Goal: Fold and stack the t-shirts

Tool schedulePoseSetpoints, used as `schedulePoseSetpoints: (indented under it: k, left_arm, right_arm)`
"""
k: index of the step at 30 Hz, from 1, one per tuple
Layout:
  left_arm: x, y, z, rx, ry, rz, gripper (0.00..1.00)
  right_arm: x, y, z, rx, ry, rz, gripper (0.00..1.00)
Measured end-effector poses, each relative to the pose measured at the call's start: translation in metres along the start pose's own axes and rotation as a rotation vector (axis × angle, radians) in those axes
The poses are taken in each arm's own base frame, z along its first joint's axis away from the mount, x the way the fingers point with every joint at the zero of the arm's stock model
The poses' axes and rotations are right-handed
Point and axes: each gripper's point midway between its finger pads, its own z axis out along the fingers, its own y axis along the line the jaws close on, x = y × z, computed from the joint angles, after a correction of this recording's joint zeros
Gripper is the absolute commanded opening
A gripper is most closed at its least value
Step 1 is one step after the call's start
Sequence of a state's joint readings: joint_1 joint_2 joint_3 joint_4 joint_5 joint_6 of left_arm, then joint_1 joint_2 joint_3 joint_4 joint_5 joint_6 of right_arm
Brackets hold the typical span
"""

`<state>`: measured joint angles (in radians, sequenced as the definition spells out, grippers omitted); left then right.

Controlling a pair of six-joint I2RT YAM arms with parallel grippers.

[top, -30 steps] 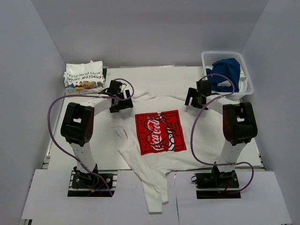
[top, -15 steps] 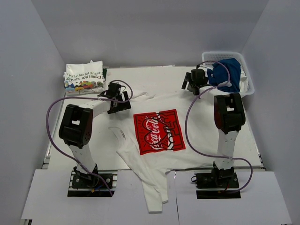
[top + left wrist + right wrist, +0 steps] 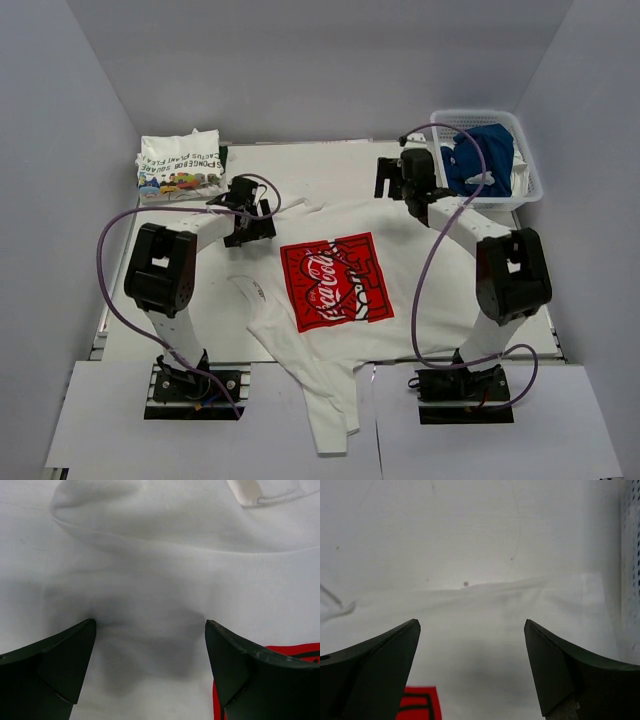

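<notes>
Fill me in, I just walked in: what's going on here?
Two arms are folding t-shirts. The white Coca-Cola t-shirt lies spread on the table, not yet folded. The left gripper and right gripper, both open, hover over its far end. A folded cartoon-print t-shirt sits far left, and a blue t-shirt lies in the basket.

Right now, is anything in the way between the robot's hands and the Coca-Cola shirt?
No, nothing I can see. The left hand and the right hand are both open over the Coca-Cola shirt. Each wrist camera shows only its white cloth between the fingers, plus some bare table past its edge for the right hand.
</notes>
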<state>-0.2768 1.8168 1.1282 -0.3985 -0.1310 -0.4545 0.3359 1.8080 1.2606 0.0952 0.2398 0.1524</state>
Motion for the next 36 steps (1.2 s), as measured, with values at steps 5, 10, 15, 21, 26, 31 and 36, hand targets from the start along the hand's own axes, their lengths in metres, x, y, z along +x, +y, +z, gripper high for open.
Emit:
schedulePoseSetpoints:
  k: [5, 10, 15, 21, 26, 31, 36]
  left_arm:
    - [-0.003, 0.000, 0.003, -0.017, 0.008, 0.002, 1.00]
    - [-0.010, -0.001, 0.010, -0.038, 0.012, 0.006, 1.00]
    - [-0.035, -0.007, 0.027, -0.057, -0.013, 0.036, 1.00]
    - [-0.096, -0.030, 0.063, -0.042, -0.071, 0.060, 1.00]
    - [-0.161, -0.059, 0.099, 0.016, -0.159, 0.076, 1.00]
    - [-0.193, -0.076, 0.111, 0.140, -0.193, 0.083, 1.00]
    - [-0.170, -0.067, 0.088, 0.187, -0.122, 0.080, 1.00]
  right_arm:
    - [0.052, 0.004, -0.043, -0.025, 0.142, 0.063, 0.90]
    - [0.150, -0.021, -0.072, 0.059, 0.414, 0.093, 0.90]
    - [0.176, -0.033, -0.078, 0.124, 0.525, 0.124, 0.90]
    - [0.155, -0.037, -0.041, 0.152, 0.521, 0.141, 0.90]
    - [0.136, -0.042, -0.010, 0.148, 0.491, 0.124, 0.90]
    - [0.119, -0.038, 0.003, 0.102, 0.454, 0.036, 0.90]
    - [0.089, -0.011, -0.039, -0.016, 0.316, -0.013, 0.90]
